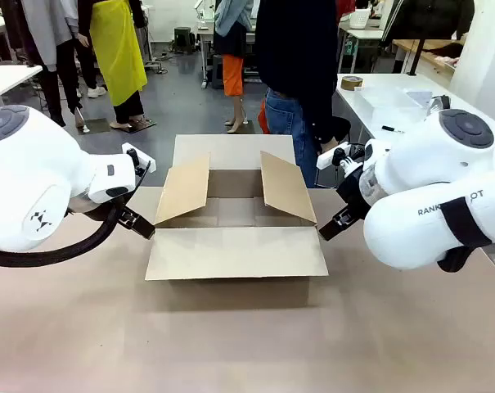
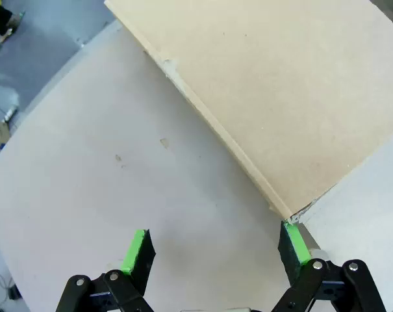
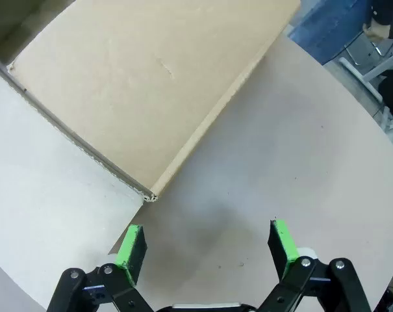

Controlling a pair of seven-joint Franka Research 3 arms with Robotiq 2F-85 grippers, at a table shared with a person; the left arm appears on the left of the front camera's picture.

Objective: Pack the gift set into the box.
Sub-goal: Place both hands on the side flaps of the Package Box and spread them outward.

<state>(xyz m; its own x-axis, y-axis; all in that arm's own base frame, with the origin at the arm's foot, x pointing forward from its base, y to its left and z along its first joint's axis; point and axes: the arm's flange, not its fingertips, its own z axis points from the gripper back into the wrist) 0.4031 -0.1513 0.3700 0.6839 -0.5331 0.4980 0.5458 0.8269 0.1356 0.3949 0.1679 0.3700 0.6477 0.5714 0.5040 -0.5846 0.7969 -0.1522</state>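
- The box [image 1: 235, 246] is seen at the middle of the table [image 1: 231, 344], with all four flaps open.
- The near flap [image 1: 235, 252] is laid flat toward the robot's side, and the far flap [image 1: 231, 151] is laid flat away from it.
- The left flap [image 1: 184, 190] and right flap [image 1: 286, 187] are raised at a slant over the opening, so the gap between them is narrowed.
- The part of the box's inside that can be seen is plain brown cardboard.
- The left end effector [image 2: 215, 247] is held released well above the table, and a flap corner is seen just beside one green pad [image 2: 293, 242]; whether they touch cannot be told.
- The right end effector [image 3: 207, 244] is also released, with its pads wide apart; a flap corner is seen near it but apart from it.
- Bare table is left on both outer sides of the box and in front of the near flap.
- The table is covered in a pale, matt surface with faint marks.
- A person [image 1: 292, 65] is seen standing at the far side, behind the box.
- A grey floor [image 1: 173, 98] and a white table [image 1: 394, 106] with a tape roll [image 1: 351, 82] are seen beyond.
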